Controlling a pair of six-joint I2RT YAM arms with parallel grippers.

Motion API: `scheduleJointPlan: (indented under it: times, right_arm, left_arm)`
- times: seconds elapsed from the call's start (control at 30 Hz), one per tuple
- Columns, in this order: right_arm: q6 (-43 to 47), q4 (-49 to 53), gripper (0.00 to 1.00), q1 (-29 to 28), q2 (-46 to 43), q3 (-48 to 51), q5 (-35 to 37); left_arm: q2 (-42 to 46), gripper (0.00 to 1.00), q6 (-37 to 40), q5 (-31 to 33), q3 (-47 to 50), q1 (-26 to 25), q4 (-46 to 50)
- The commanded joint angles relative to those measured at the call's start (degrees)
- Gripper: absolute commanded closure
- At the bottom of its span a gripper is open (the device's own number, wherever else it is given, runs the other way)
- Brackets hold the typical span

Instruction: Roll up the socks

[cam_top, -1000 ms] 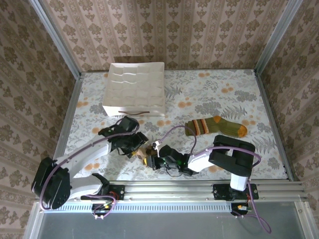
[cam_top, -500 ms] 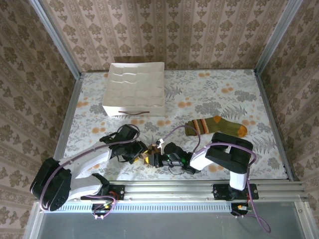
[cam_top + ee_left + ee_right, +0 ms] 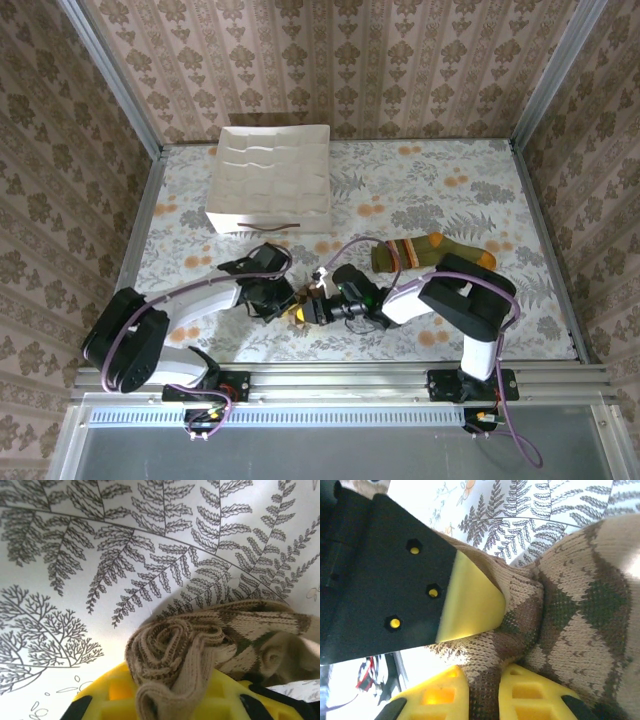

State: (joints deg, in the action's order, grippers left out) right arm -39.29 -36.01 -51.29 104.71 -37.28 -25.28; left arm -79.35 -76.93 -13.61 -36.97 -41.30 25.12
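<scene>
The tan-and-brown argyle sock (image 3: 307, 297) is bunched between both grippers near the table's front middle. In the left wrist view its end is wound into a tight roll (image 3: 172, 647), and my left gripper (image 3: 167, 692) is shut on it, with yellow fingers (image 3: 112, 695) on either side. My right gripper (image 3: 485, 697) is shut on a fold of the same sock (image 3: 560, 605); the left gripper's yellow pad (image 3: 470, 600) presses the fabric just above it. From above, the left gripper (image 3: 290, 305) and right gripper (image 3: 318, 308) almost touch. The olive sock with orange toe (image 3: 440, 250) lies flat to the right.
A white gridded tray (image 3: 265, 222) stands at the back left. The fern-and-flower table cover (image 3: 420, 190) stretches to metal rails and wallpapered walls on three sides. The right arm's elbow (image 3: 465, 300) hangs just in front of the olive sock.
My left gripper has closed on the rolled end of the argyle sock. The right gripper has shifted a little away from the near edge, still holding the sock.
</scene>
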Motion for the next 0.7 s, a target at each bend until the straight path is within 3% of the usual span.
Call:
scheduleJointPlan:
  times: [0.0,0.17,0.33,0.5,0.67]
  right_arm:
    - [14.8,17.7,0.73,3.3,-2.5,1.1,4.5]
    - [13.4,8.8,0.50,0.7,-17.9,9.2,10.4]
    - [6.0,2.7,0.48,-5.8,-19.8,11.8,18.2]
    - [6.3,2.1,0.48,-9.8,-15.6,8.6,22.9]
    - [8.6,7.6,0.47,-10.8,-16.6,6.5,28.7]
  left_arm:
    - [-6.4,1.00,-7.0,3.7,-0.8,-3.4,17.3]
    - [-14.7,1.00,-11.5,5.3,-8.7,-5.7,24.3]
    - [-19.1,1.00,-12.0,5.4,-13.0,-5.8,26.8]
    - [-23.0,1.00,-9.0,5.2,-16.6,-5.7,28.0]
    - [-24.1,1.00,-7.7,4.9,-17.8,-5.6,27.6]
